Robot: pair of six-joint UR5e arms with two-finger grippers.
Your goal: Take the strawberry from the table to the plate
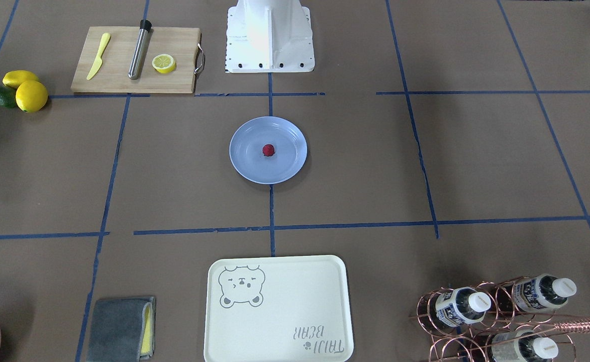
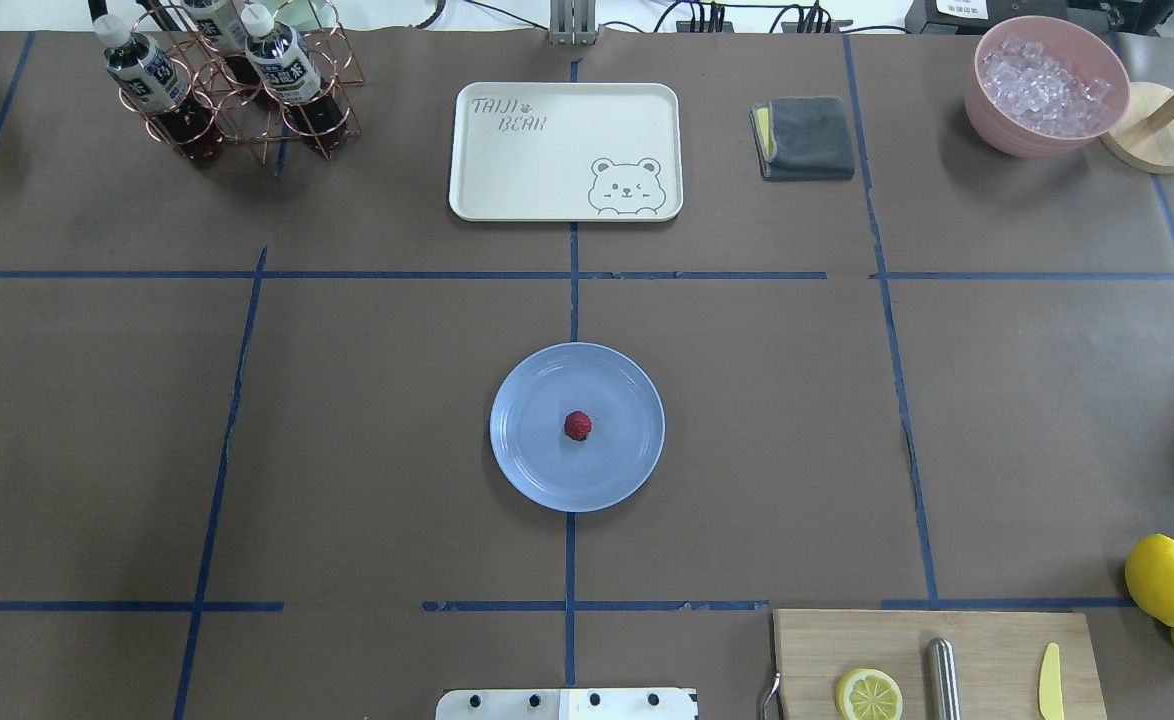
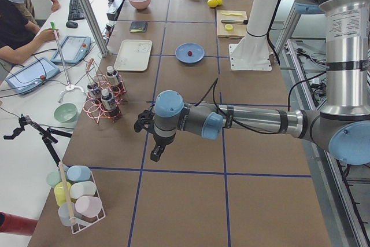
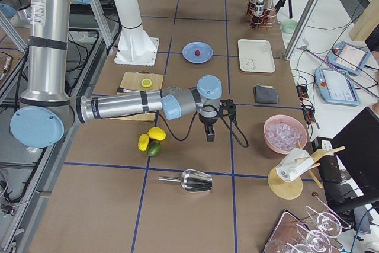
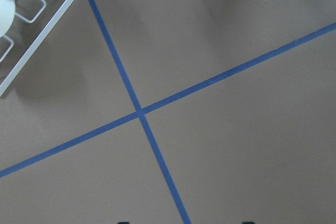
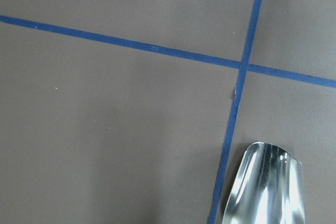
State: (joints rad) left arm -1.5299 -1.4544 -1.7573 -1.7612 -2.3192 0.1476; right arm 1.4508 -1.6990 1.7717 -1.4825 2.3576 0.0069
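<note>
The small dark-red strawberry (image 1: 268, 150) (image 2: 577, 425) lies near the middle of the light-blue plate (image 1: 247, 161) (image 2: 532, 460), which rests on the brown paper-covered table (image 2: 367, 420). Neither gripper appears in the overhead or front-facing views. In the exterior left view my left gripper (image 3: 155, 154) hangs over bare table far from the plate (image 3: 196, 57). In the exterior right view my right gripper (image 4: 209, 135) hangs beside the lemons, also far from the plate (image 4: 204, 47). The left gripper is open; I cannot tell whether the right gripper is open or shut.
A cream bear tray (image 2: 565, 150), a grey cloth (image 2: 805, 137), a pink bowl of ice (image 2: 1045, 85) and a copper bottle rack (image 2: 227, 90) line the far side. A cutting board (image 2: 937, 665) and lemons (image 2: 1165, 580) sit near right. A metal scoop (image 6: 265, 187) lies below the right wrist.
</note>
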